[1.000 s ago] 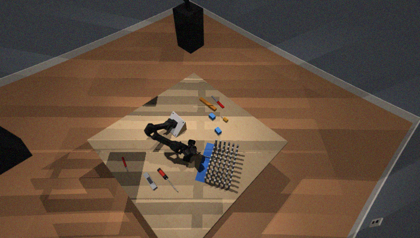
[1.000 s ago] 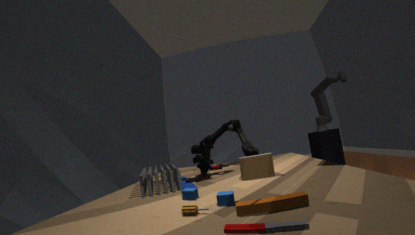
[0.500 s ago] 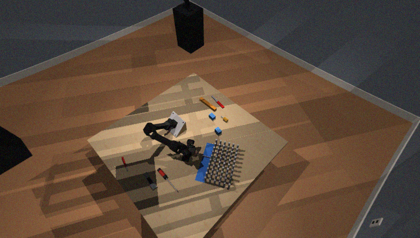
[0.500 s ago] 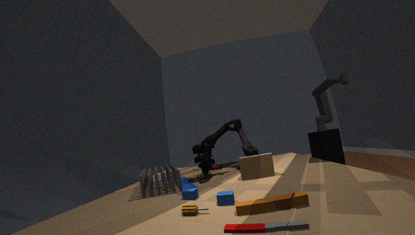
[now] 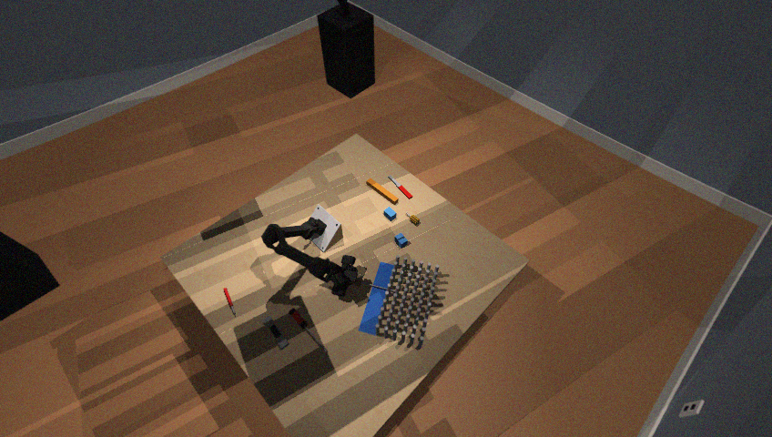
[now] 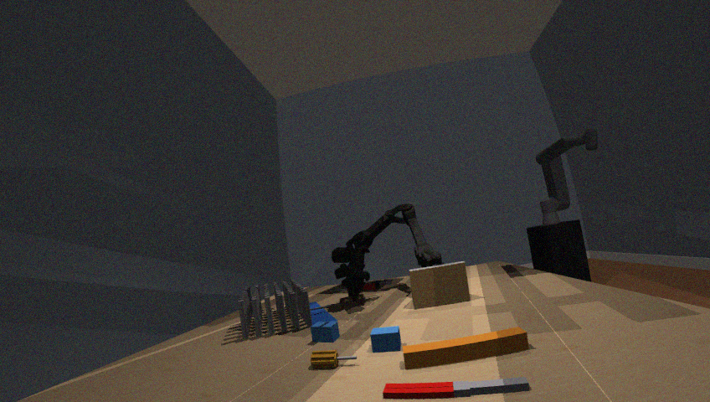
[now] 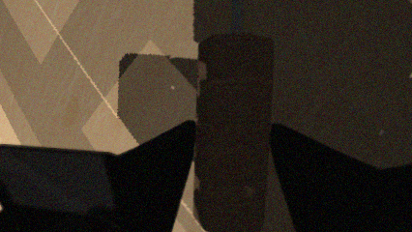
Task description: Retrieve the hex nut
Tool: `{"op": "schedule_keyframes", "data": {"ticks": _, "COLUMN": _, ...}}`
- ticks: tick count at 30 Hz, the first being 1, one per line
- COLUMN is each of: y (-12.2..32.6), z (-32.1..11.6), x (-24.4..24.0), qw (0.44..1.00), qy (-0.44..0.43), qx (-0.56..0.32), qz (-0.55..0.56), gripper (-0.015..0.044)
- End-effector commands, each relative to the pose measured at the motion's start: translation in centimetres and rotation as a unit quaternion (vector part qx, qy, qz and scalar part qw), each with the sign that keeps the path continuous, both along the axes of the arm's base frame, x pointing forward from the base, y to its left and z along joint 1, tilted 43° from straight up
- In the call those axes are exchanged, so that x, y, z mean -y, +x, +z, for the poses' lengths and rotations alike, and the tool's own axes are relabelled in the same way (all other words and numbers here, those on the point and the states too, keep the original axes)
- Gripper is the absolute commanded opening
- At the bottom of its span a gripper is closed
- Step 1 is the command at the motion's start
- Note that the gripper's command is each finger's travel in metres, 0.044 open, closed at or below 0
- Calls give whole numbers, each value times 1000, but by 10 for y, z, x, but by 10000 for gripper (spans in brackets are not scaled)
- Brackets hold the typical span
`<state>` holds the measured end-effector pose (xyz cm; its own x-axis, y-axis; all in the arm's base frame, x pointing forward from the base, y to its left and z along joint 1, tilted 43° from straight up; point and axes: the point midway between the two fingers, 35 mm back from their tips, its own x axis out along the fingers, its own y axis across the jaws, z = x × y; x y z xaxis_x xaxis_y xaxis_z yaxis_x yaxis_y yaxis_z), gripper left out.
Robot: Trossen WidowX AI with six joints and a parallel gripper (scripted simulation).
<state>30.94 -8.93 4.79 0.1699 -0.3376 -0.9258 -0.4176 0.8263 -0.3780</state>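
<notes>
My gripper (image 7: 233, 126) is shut on a brown handle (image 7: 234, 97), which fills the space between the fingertips. From this handle a thin metal shaft (image 5: 379, 287) crosses above or on the blue taped strip (image 5: 370, 313) (image 6: 318, 312) to the front row of metal spacers. Its tip is not clear among the spacers. The spacers (image 5: 420, 340) (image 6: 257, 313) stand upright in dense rows behind the strip. The gripper is low, just in front of the strip. I cannot make out the hex nut in any view; the wrist view is dark and the handle hides the shaft there.
Blue blocks (image 5: 390, 213) (image 6: 385, 339), a small yellow-handled driver (image 5: 414, 218) (image 6: 324, 358), an orange bar (image 5: 382, 190) (image 6: 465, 347) and a red-handled tool (image 5: 405, 191) (image 6: 418, 389) lie beyond the field's side. A red screwdriver (image 5: 296, 317) and a grey tool (image 5: 275, 330) lie opposite.
</notes>
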Motion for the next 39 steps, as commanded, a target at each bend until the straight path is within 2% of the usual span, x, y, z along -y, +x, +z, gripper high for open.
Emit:
{"op": "schedule_keyframes", "data": {"ticks": 1, "y": -3, "z": 1, "x": 0, "qw": 1000, "qy": 2, "qx": -1, "qz": 2, "gripper": 0}}
{"op": "schedule_keyframes", "data": {"ticks": 39, "y": -25, "z": 9, "x": 8, "qw": 1000, "qy": 1, "qx": -1, "qz": 2, "gripper": 0}}
